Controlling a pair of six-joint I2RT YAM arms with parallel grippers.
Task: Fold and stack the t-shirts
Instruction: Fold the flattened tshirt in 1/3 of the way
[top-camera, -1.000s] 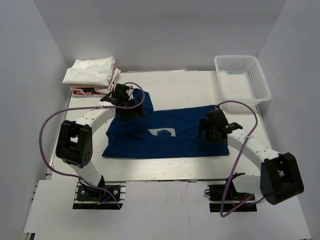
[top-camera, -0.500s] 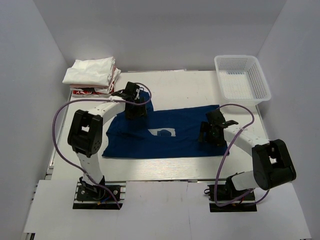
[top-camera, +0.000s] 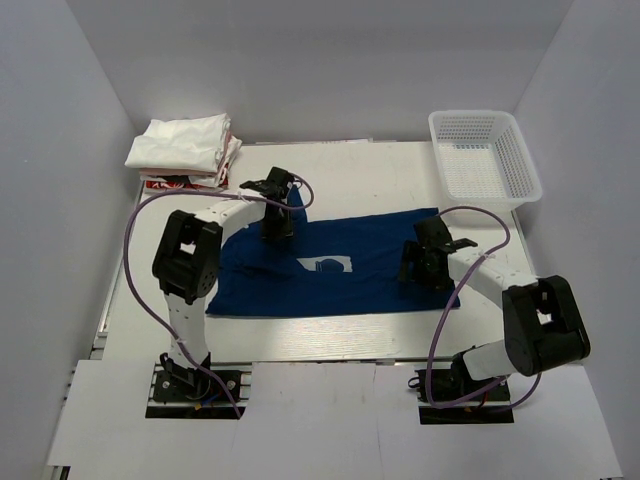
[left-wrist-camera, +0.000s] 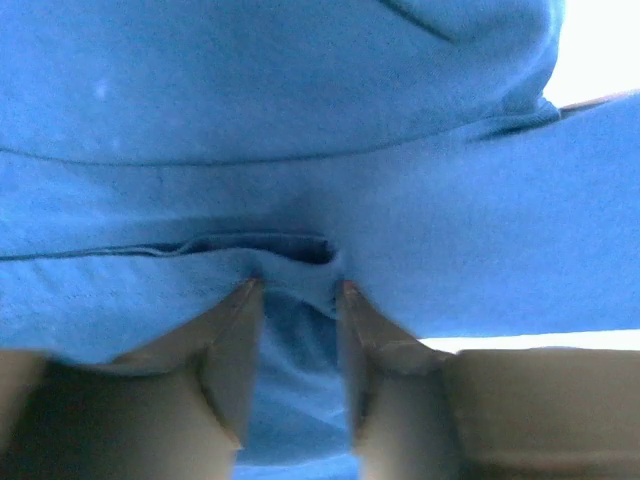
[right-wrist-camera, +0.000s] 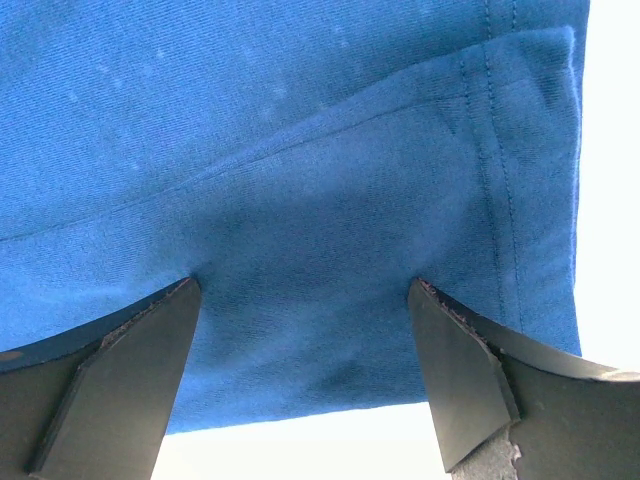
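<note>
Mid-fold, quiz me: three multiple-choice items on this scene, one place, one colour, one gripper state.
1. Where on the table is the mesh basket? A. far right corner B. far left corner C. near middle
2. What colour is the t-shirt spread mid-table? A. white B. red C. navy blue
3. How is the right gripper? A. open B. shut on cloth C. shut on nothing

1 A: the top view shows it at the far right corner.
2 C: navy, with a small white chest mark.
3 A: the right wrist view shows its fingers wide apart over the shirt's hem.
</note>
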